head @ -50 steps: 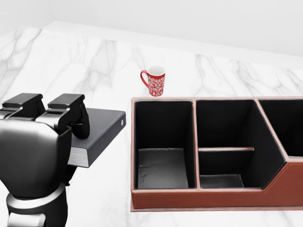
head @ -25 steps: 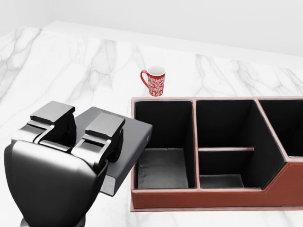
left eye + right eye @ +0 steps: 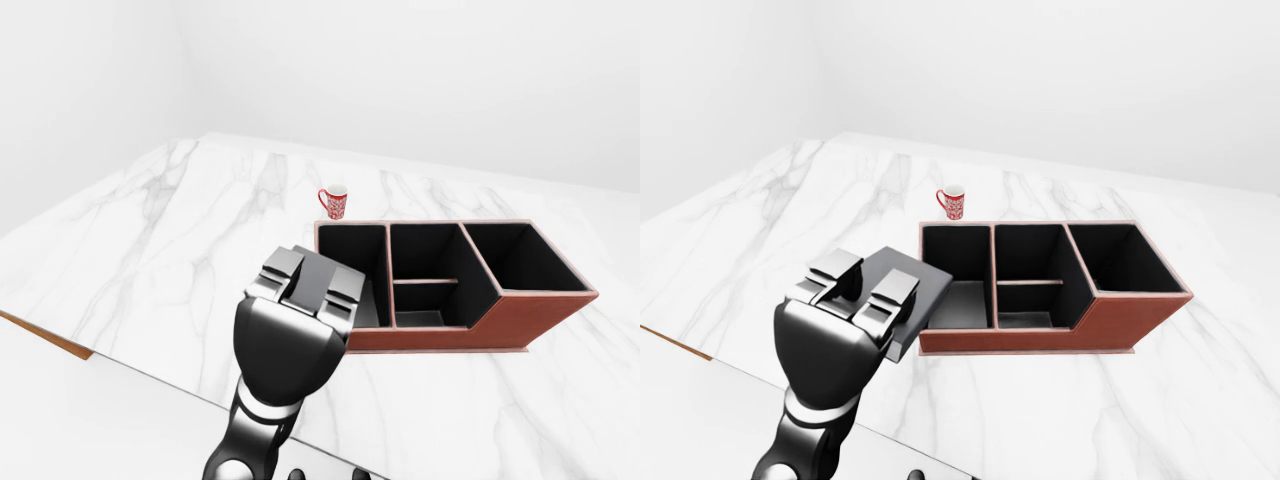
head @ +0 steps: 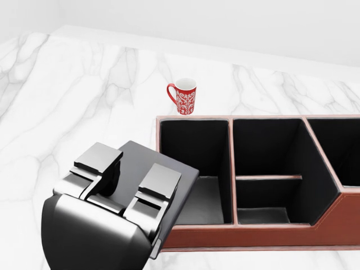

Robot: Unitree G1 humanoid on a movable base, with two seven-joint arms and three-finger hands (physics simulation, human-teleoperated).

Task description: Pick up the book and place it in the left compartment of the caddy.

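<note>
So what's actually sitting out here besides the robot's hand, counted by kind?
Book: 1, dark, held by the left hand
Caddy: 1, reddish-brown, black inside
Mug: 1, red and white
Total: 3 things on the marble counter

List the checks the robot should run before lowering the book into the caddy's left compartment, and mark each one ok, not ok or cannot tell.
1. Left hand shut on the book: ok.
2. Left compartment of the caddy holds nothing: ok.
3. Book over the compartment: not ok; only its corner overlaps the caddy's left wall.
4. Book tilted enough to slip in: cannot tell.
5. Red mug clear of the path: ok, it stands apart above the caddy in the head view.
6. Right hand out of the way: cannot tell, not in view.
</note>
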